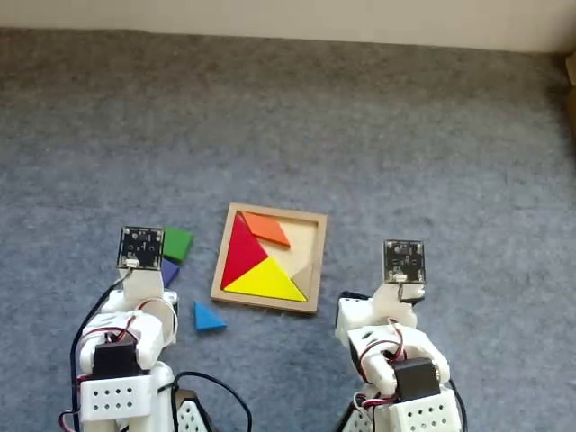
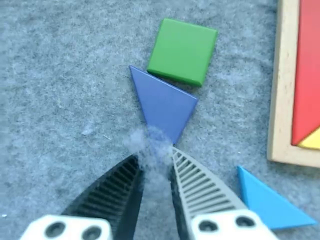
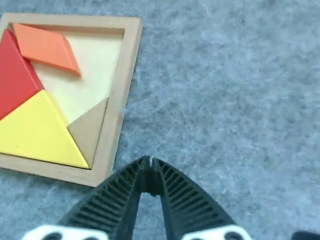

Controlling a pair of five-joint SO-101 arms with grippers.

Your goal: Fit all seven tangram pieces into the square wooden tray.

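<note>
Lying on the grey tabletop (image 1: 378, 117), toward the near edge where the two arms stand, the square wooden tray (image 3: 120, 75) holds four pieces. A red triangle (image 1: 241, 252) sits along the tray's left side, with a yellow triangle (image 1: 267, 279) along its near side. An orange slanted piece (image 1: 267, 229) lies at its far side and a small tan triangle (image 3: 89, 132) in its near right corner. The rest of the tray floor is bare wood. Three pieces lie on the tabletop on the tray's left-edge side. A green square (image 2: 182, 50) and a dark blue triangle (image 2: 165, 102) are touching each other, and a light blue triangle (image 1: 208, 317) lies apart from them — closer to the near edge, just off the tray's near left corner. The left hand (image 2: 154, 155) hangs over the dark blue triangle's nearest point, fingers slightly parted and grasping nothing; whether the tips touch the piece cannot be told. The right hand (image 3: 150, 162) is clenched, tips together with nothing between them, over bare tabletop just off the tray's near right corner.
</note>
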